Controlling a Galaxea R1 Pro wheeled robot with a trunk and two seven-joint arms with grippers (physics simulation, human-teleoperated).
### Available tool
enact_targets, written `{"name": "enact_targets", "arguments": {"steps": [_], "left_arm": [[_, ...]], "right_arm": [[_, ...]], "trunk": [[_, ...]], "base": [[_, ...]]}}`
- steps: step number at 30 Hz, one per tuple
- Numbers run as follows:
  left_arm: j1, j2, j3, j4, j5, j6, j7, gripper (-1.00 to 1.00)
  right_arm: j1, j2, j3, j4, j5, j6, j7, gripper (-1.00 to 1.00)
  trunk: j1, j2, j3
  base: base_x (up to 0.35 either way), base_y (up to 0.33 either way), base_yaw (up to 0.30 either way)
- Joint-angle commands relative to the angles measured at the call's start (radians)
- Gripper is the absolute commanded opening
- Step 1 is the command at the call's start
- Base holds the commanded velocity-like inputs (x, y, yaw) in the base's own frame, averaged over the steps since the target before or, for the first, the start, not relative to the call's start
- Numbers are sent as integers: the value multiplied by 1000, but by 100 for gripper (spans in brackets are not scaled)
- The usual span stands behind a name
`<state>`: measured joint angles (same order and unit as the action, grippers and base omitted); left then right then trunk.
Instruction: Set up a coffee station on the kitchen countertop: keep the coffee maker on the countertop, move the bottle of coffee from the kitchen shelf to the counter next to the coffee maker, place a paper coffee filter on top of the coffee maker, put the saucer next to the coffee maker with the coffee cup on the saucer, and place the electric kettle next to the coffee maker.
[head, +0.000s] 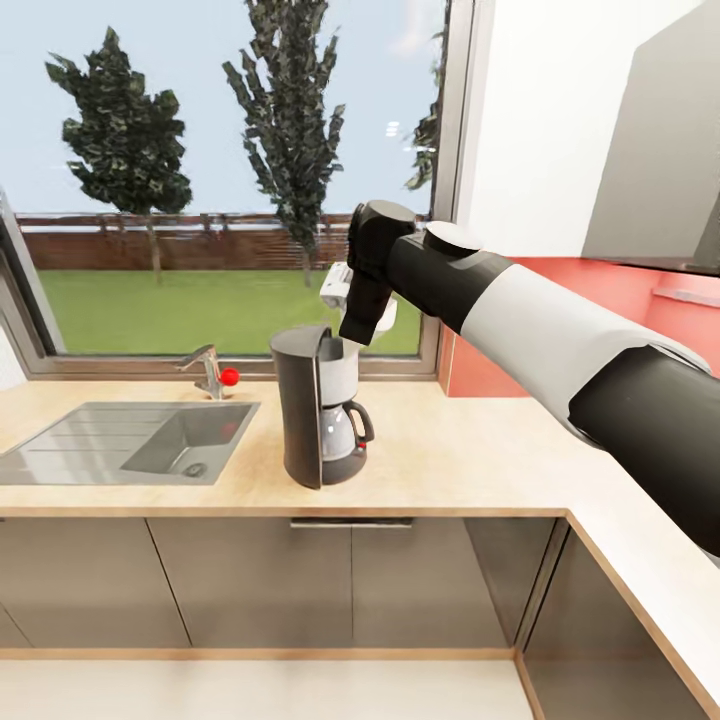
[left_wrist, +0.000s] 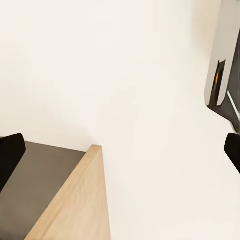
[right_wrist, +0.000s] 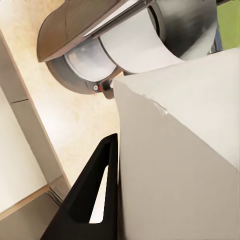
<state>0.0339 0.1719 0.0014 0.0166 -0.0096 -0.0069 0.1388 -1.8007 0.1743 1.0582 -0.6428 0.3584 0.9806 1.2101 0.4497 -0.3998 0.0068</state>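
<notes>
Head view showed the right tool (head: 362, 318) pinching the paper filter (head: 338, 285) just above the coffee maker (head: 318, 405) on the counter (head: 450, 450). Released off-centre, the light filter could probably slide off. Sink (head: 130, 440) stood to the left and window (head: 230, 170) behind. The left tool's (left_wrist: 120, 150) fingers stood spread.

Coffee maker (head: 312, 405): dark grey body, white filter housing, clear carafe with black handle. Table (head: 450, 460): light beige wood-look over glossy dark grey cabinet fronts (head: 250, 580). Paper coffee filter (right_wrist: 175, 165): whitish-tan. Tap (head: 210, 370): silver, red knob. Sink (head: 120, 440): grey.
</notes>
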Motion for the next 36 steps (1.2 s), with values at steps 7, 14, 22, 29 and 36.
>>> {"name": "enact_targets", "arguments": {"steps": [7, 14, 22, 29, 36], "left_arm": [[0, 1, 0, 0, -1, -1, 2, 100], [0, 1, 0, 0, -1, 1, 2, 100], [0, 1, 1, 0, -1, -2, 2, 100], [0, 1, 0, 0, -1, -4, 2, 100], [0, 1, 0, 0, -1, -5, 2, 100]], "right_arm": [[0, 0, 0, -1, 8, 9, 7, -100], [0, 0, 0, -2, 8, 9, 6, -100], [-1, 0, 0, -2, 8, 9, 6, -100], [0, 0, 2, 0, 10, 10, 5, -100], [0, 0, 2, 0, 10, 10, 5, -100]], "trunk": [[0, 0, 11], [0, 0, 22], [0, 0, 34], [0, 0, 37], [0, 0, 38]], "base": [[0, 0, 0], [0, 0, 0], [116, 98, 0], [141, 122, 0], [11, 9, 0]]}}
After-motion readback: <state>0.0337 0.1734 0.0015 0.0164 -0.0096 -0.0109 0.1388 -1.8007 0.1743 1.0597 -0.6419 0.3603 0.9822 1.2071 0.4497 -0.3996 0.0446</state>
